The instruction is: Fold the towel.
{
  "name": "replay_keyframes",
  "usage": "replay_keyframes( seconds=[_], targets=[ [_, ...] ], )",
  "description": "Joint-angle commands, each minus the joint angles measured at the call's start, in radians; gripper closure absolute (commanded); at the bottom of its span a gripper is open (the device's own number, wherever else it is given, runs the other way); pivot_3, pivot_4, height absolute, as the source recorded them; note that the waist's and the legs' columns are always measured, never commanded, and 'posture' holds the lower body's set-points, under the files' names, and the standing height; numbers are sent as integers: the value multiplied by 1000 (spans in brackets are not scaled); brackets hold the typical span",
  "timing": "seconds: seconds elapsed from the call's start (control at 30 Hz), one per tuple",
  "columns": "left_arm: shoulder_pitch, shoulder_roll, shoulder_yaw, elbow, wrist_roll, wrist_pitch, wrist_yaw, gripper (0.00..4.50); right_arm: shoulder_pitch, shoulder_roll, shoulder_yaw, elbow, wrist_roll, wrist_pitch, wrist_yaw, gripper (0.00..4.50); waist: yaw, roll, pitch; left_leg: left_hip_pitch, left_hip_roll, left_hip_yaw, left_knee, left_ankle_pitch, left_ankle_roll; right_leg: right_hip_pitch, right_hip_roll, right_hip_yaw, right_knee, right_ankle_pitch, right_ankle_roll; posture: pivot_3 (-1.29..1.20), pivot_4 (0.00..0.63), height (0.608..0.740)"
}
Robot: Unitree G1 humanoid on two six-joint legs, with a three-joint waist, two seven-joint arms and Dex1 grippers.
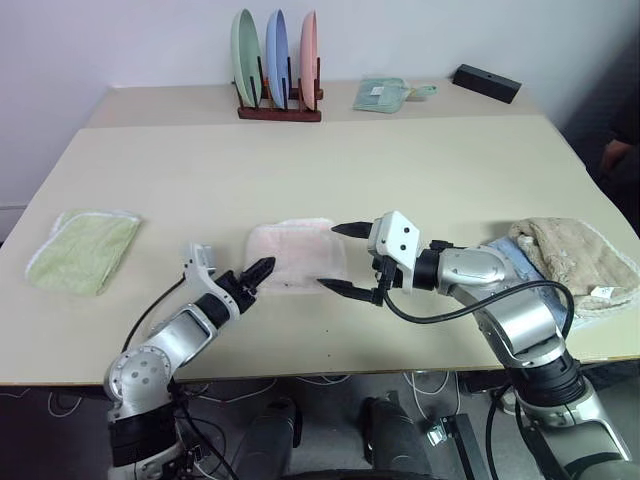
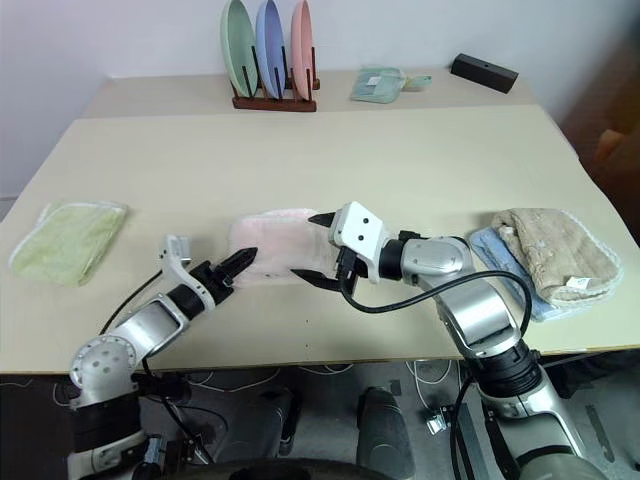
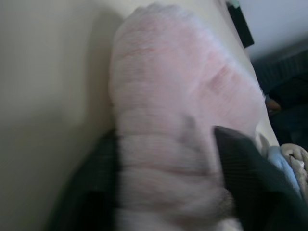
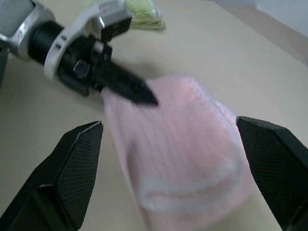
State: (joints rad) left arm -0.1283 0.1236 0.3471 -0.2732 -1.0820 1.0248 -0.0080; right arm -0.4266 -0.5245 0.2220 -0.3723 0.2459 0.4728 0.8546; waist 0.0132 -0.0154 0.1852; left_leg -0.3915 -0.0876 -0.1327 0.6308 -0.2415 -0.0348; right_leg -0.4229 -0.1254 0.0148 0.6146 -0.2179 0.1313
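Here we have the left claw [image 1: 262, 270] at the pink towel's [image 1: 296, 254] near-left edge, fingers partly parted and straddling it in the wrist view, while the right claw [image 1: 345, 260] hangs spread wide over its right side. The towel lies already folded mid-surface [image 1: 420, 180], well short of the plate rack [image 1: 278, 104], so we judge the fold nearly done; next we would close the left claw and carry the towel over beside the green one.

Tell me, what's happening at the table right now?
Right gripper wide open, above the pink towel. Left gripper at the towel's near-left edge, grip unclear. Towel lies folded on the table. Nothing in the way.
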Motion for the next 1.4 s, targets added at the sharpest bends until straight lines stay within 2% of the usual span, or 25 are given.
replay_keyframes(
  seconds=[0.03, 0.07, 0.1, 0.27, 0.43, 0.5, 0.57, 0.7, 0.97, 1.07, 1.27, 1.3, 1.4],
  targets=[
    [9, -10, -19, -23, -39, 14, 14, 3789, 0, -1, -24, -57, 13, -5, -17, 0, -1, 0, 0, 0, 0, 0, 0, 0, 0, 0, 0, 0, 0, 0, 0, 0, 150, 740],
    [10, -9, -19, -33, -45, 12, 14, 4368, 0, 1, -23, -61, 15, -3, -20, 0, -1, 0, 0, 0, 0, 0, 0, 0, 0, 0, 0, 0, 0, 0, 0, 0, 150, 740],
    [9, -5, -16, -50, -52, 4, 12, 4473, -1, 3, -22, -64, 17, 0, -24, 0, -1, 0, 0, 0, 0, 0, 0, 0, 0, 0, 0, 0, 0, 0, 0, 0, 150, 740],
    [-86, 30, 97, -79, -60, -153, 19, 4473, -19, 6, -15, -57, 17, 1, -32, 0, -1, -1, 1, 0, 0, 0, 0, 0, 0, -1, 0, 0, 0, 0, 0, 0, 150, 740],
    [-251, 162, 323, 9, 21, -404, 131, 4473, -30, 0, -14, -47, 14, -6, -25, 0, -6, -2, 1, -1, 1, 0, -1, 0, -1, -2, 1, 0, 0, 0, -1, 0, 150, 740],
    [-274, 222, 447, 71, 61, -512, 192, 4473, -29, -2, -13, -44, 13, -11, -21, 0, -10, -2, 1, 0, 1, 0, -1, 0, -1, -2, 1, 0, -1, 1, 0, 0, 150, 740],
    [-261, 249, 507, 108, 67, -562, 209, 4473, -28, -3, -12, -41, 13, -14, -17, 0, -16, -2, 1, 0, 1, 0, -1, -1, -2, -3, 1, 1, -1, 1, 0, 0, 150, 740],
    [-170, 218, 576, 161, 51, -586, 275, 4473, -30, 4, -2, -30, 13, -27, -11, 0, -7, -2, 1, 0, 1, 0, -1, -2, -3, -3, 1, 1, -1, 1, 0, 0, 150, 740],
    [54, 47, 552, 92, -2, -581, 314, 4473, -26, -3, -3, -5, 7, -53, 5, 0, 1, -10, -1, 0, 1, 0, 1, -2, -2, 0, 1, -1, -1, 1, 0, 0, 150, 740],
    [60, 24, 562, 68, -45, -611, 315, 3433, -22, -7, -4, -1, 7, -59, 9, 0, 1, -10, -1, 0, 1, 0, 1, -2, -2, 0, 2, -1, -1, 1, 0, 0, 150, 740],
    [74, 56, 575, 18, -74, -661, 293, 348, -10, -23, -12, 3, 9, -65, 28, 0, -1, -10, -1, 0, 1, 1, 0, -2, -2, 0, 2, 0, -1, 1, 0, 0, 150, 740],
    [85, 67, 581, 6, -71, -671, 289, 30, -9, -26, -16, 6, 11, -66, 33, 0, -1, -10, -1, 0, 2, 1, 0, -2, -2, 0, 2, 0, -1, 1, 0, 0, 150, 740],
    [141, 120, 620, -35, -33, -709, 284, 30, -16, -33, -32, 28, 22, -64, 44, 0, -4, -10, -1, 0, 2, 1, 0, -2, -2, -1, 2, 0, -1, 0, 0, 0, 150, 740]
  ],
)
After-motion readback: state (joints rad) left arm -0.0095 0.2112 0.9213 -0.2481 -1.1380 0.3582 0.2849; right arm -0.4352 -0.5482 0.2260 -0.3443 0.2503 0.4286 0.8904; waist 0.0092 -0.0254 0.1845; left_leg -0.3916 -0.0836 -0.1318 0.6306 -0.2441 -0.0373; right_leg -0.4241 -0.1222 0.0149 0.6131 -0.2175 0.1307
